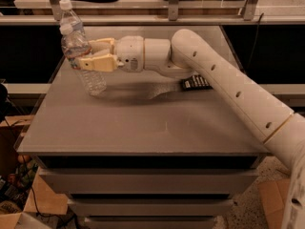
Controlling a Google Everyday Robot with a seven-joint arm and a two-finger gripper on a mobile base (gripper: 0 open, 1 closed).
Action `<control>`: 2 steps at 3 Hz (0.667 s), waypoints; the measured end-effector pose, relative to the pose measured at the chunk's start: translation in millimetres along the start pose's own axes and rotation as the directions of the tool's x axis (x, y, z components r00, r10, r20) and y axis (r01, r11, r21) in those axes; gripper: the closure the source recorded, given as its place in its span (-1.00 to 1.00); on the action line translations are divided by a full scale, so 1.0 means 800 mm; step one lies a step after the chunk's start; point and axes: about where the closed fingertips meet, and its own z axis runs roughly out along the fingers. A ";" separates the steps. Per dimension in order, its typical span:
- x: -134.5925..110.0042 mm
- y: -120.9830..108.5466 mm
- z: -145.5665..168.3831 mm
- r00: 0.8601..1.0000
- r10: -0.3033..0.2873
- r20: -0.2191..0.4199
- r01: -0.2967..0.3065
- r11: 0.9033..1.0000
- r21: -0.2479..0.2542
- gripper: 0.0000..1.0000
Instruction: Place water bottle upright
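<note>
The water bottle (pixel 85 61) is a small clear ribbed bottle with a white cap. It is at the table's far left, tilted with its top leaning left and its base at or just above the tabletop. My gripper (pixel 93 54) reaches in from the right, and its tan fingers (pixel 99 63) are opening at the bottle's middle. A second bottle with a white cap (pixel 71 17) stands right behind it and is partly hidden.
A black remote-like object (pixel 196 83) and a clear wrapper (pixel 157 89) lie on the grey table (pixel 143 128) under my arm. A shelf rail runs along the back. Cardboard boxes (pixel 19 209) sit on the floor at the left.
</note>
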 end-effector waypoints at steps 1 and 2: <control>0.002 0.000 0.001 1.000 -0.005 0.005 0.005 1.000 -0.001 -0.28; 0.002 0.001 0.000 1.000 -0.009 0.008 0.010 1.000 -0.003 -0.77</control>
